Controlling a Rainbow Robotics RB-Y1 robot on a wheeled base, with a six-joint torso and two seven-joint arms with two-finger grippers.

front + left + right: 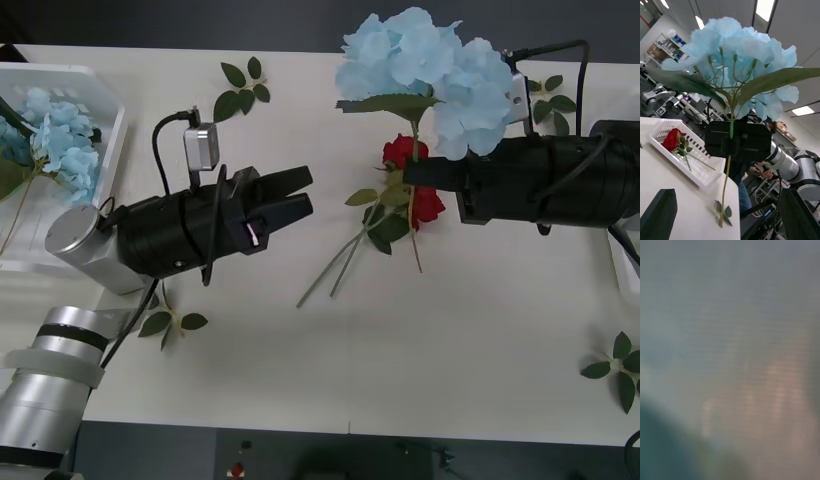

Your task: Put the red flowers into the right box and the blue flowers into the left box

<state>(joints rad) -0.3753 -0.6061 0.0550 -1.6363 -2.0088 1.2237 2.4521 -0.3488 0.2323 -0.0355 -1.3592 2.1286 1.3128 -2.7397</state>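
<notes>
My right jaws (pixel 425 172) sat at center right of the front view, clamped on the stem of one of the blue flowers (pixel 425 75), its pale head standing up toward the top center of the frame. In the left wrist view that same bloom filled the upper half, stem pinched in the black right jaws (pixel 732 140), stem tail hanging down to the tabletop (pixel 400 340). Right wrist view was a blur, nothing readable.

My left jaws (pixel 290 195) were at center left of the front view, pointing right, fingers parted wide, holding nothing. Their fingers showed black at both bottom corners of the left wrist view, apart.

Red flowers (pixel 415 180) lay on the tabletop just under and beside the right jaws, stems running down-left toward frame center. One more red rose (pixel 673 139) lay inside the right box (pixel 707 174), mid left of the left wrist view.

Left box (pixel 95 110) at upper left of the front view, another blue flower (pixel 55 140) in it.

Loose leaf sprigs (pixel 243 88) scattered: upper center, lower left, lower right, upper right.
</notes>
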